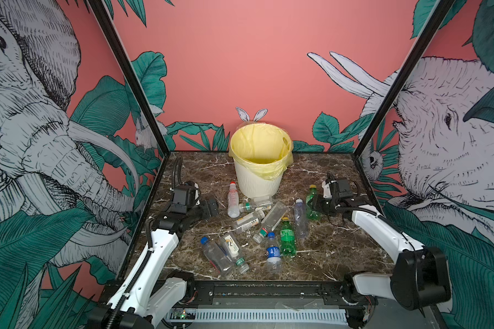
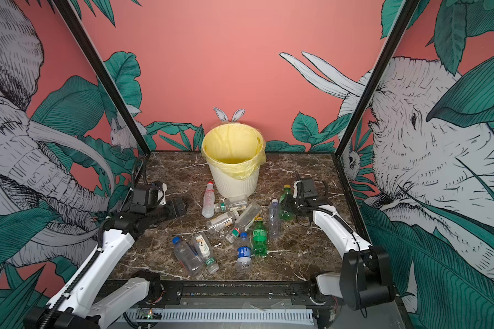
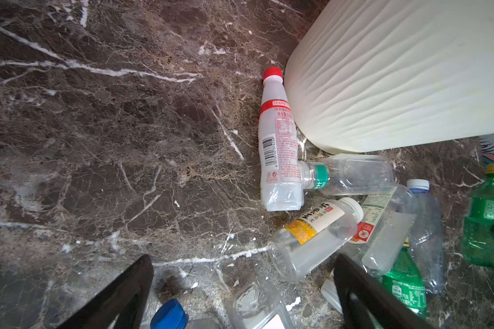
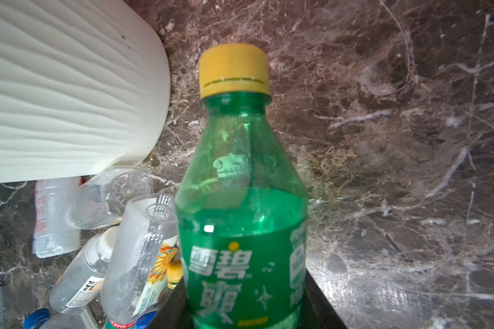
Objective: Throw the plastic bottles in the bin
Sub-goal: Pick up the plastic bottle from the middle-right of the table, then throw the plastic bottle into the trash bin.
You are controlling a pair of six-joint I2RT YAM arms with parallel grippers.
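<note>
My right gripper (image 4: 244, 299) is shut on a green plastic bottle with a yellow cap (image 4: 240, 176), its black fingers against both sides of the label. In both top views this bottle (image 1: 313, 203) (image 2: 285, 204) is to the right of the bin, cap toward the back wall. The cream ribbed bin (image 1: 258, 179) (image 2: 234, 182) with a yellow bag stands at the back middle. Several bottles lie in front of it, among them a white one with a red cap (image 1: 233, 200) (image 3: 278, 142) and a second green one (image 1: 287, 237). My left gripper (image 1: 211, 208) (image 3: 241, 296) is open, left of the pile, holding nothing.
A clear bottle with a blue label (image 1: 273, 253) and two clear ones (image 1: 217, 255) lie nearer the front edge. The marble table (image 1: 340, 250) has bare surface at the right and at the left back. Black frame posts and printed walls close in both sides.
</note>
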